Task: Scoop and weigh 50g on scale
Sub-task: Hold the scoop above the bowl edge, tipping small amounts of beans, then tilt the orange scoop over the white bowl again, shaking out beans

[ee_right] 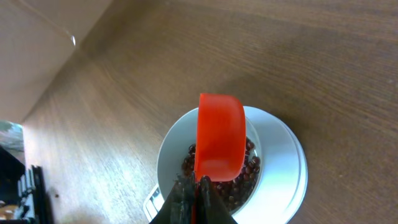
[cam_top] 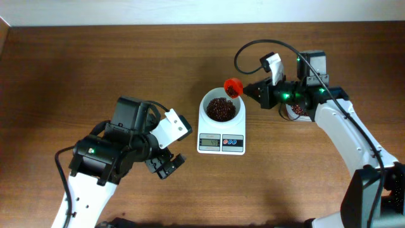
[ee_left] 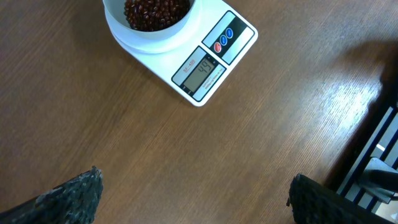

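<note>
- While the right gripper (ee_right: 198, 186) is clamped shut on the handle of the small orange plastic scoop (ee_right: 219, 140), the cup stands out just past its tip, tilted over the round white bowl (ee_right: 169, 149). The cup's opening shows from overhead, and some beans are left inside.
- Overshoot is the main risk. The tiny dark red-brown oval beans (cam_top: 220, 110) already heap the bowl directly below that gripper, and a sharp wrist roll could dump a clump at once (taking beans back out is far fiddlier than adding them).
- Spillage is another: the cup sits toward the rim nearest the right gripper, so beans sliding off its edge could bounce onto the wooden table (ee_left: 280, 124) and go unweighed.
- A false reading could follow if the scoop dips and presses on the bowl. The small white rectangular digital scale (cam_top: 221, 144) would then read heavy; I can read 49 on its grey display (ee_left: 200, 70).
- The left gripper (ee_left: 196, 199), jaws wide and holding nothing, hovers over bare table with the scale ahead of it; a stray reach forward could nudge the scale.
</note>
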`<control>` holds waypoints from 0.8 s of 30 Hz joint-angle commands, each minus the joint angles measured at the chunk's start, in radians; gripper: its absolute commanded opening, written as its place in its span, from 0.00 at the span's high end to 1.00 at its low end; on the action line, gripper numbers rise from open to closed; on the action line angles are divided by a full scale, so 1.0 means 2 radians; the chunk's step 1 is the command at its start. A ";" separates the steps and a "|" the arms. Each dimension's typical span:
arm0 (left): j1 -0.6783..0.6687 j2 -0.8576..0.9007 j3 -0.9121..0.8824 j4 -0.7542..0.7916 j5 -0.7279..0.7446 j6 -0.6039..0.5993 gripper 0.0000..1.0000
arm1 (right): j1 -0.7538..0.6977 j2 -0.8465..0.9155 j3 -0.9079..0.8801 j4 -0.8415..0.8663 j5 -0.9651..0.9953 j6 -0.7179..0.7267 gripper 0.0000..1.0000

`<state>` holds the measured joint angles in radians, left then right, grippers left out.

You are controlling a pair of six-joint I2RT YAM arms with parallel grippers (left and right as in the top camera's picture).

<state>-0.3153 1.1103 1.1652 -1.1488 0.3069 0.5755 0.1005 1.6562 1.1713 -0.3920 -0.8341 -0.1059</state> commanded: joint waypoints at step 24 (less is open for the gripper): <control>0.002 -0.005 0.009 0.000 0.002 -0.007 0.01 | -0.001 0.001 -0.003 -0.064 -0.038 -0.018 0.96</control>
<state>-0.3153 1.1103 1.1652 -1.1488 0.3069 0.5755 0.1005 1.6569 1.1709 -0.5140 -0.9020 -0.1524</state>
